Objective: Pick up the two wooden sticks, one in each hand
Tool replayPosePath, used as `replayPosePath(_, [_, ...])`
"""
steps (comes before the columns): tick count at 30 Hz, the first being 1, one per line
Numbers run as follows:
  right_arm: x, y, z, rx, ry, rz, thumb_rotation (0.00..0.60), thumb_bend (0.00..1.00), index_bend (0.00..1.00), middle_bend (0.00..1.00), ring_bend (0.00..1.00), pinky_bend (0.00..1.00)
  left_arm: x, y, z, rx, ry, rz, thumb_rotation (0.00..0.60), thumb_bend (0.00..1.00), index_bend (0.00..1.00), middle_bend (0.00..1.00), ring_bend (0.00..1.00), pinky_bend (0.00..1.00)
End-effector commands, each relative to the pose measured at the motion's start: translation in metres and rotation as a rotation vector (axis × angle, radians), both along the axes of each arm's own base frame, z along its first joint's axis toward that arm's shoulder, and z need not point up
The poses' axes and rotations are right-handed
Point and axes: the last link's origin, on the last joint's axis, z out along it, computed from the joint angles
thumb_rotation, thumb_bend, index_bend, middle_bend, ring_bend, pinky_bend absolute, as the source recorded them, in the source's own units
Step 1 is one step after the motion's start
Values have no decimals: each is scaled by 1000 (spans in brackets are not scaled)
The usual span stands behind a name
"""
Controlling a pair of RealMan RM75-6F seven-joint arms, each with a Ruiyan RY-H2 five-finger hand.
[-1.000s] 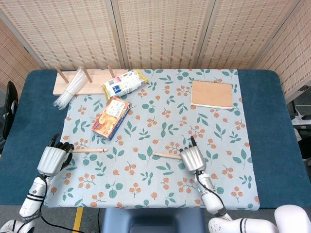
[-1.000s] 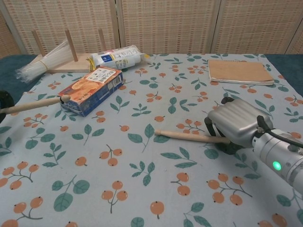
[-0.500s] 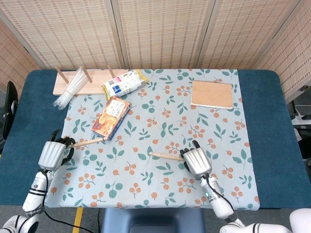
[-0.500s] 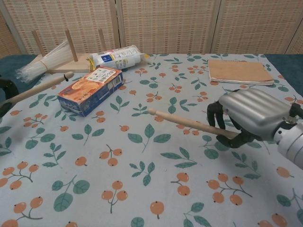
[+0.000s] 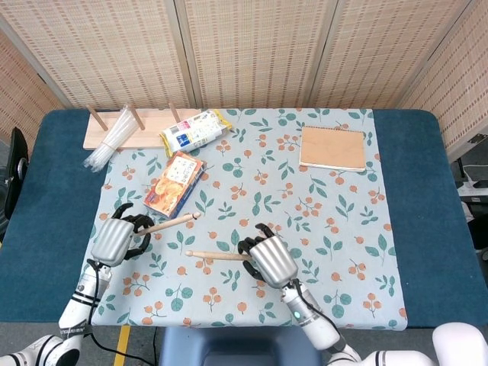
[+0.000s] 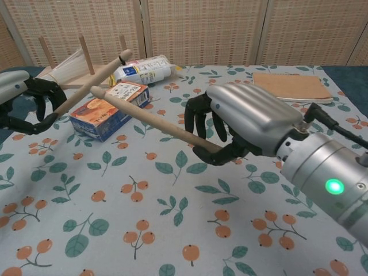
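The left hand (image 6: 23, 100) grips one drumstick (image 6: 92, 80) and the right hand (image 6: 241, 123) grips the other drumstick (image 6: 146, 118), both seemingly clear of the worktop (image 5: 412, 198); next, hold steady.

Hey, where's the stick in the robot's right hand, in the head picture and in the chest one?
Head view: the right stick lies low and centre-left, jutting left from the right hand.
Chest view: the right stick slants from upper left down into the right hand at centre.
Shared landmark: the orange snack box beyond the stick's free tip.
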Motion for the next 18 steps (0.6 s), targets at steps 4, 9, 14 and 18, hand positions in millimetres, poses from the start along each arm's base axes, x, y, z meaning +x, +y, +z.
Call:
replayPosePath(4, [17, -12, -9, -35, 17, 8, 600, 304, 1000, 918, 631, 238, 22, -11, -1, -47, 10, -39, 600, 507, 923, 911, 549, 182])
replayPosePath(9, [20, -16, -9, -44, 9, -6, 600, 305, 1000, 918, 631, 238, 23, -16, -5, -55, 32, -51, 600, 508, 923, 911, 549, 182])
replayPosePath(14, [18, -16, -9, -39, 10, -13, 600, 305, 1000, 918, 631, 238, 23, -16, -9, -62, 45, -51, 600, 507, 923, 911, 549, 182])
replayPosePath(18, [15, -16, -10, -37, 24, -15, 600, 305, 1000, 918, 631, 238, 24, -16, -9, -55, 44, -56, 600, 508, 923, 912, 553, 182])
